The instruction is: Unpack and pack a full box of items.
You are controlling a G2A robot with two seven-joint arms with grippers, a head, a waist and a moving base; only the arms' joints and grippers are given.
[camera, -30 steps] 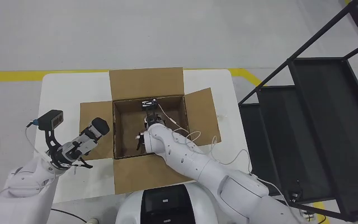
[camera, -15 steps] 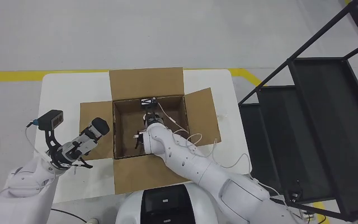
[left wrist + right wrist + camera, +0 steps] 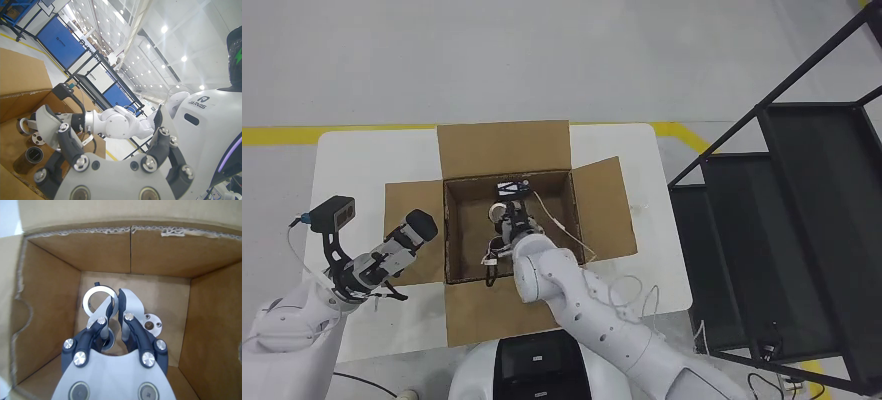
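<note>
The open brown cardboard box (image 3: 504, 148) stands in the middle of the white table (image 3: 352, 160), its four flaps folded outward and its far flap reaching the table's far edge. The right gripper (image 3: 116, 298) is down inside the box, near the middle and somewhat toward the far wall. Its fingers are pressed onto the wall of a silver metal ring with a small set screw (image 3: 100, 289), one finger inside the ring and one outside. Whether the ring is clear of the box floor is hard to tell. Just beside the gripper, a flat round silver metal flange with holes (image 3: 153, 319) lies on the box floor. In the left wrist view, a dark upright cylinder with a silver-rimmed top (image 3: 28, 161) stands near this flange.

The left gripper (image 3: 102, 115) hangs over the box's left flap, toward the table's left edge, with its fingers spread wide and nothing between them.
</note>
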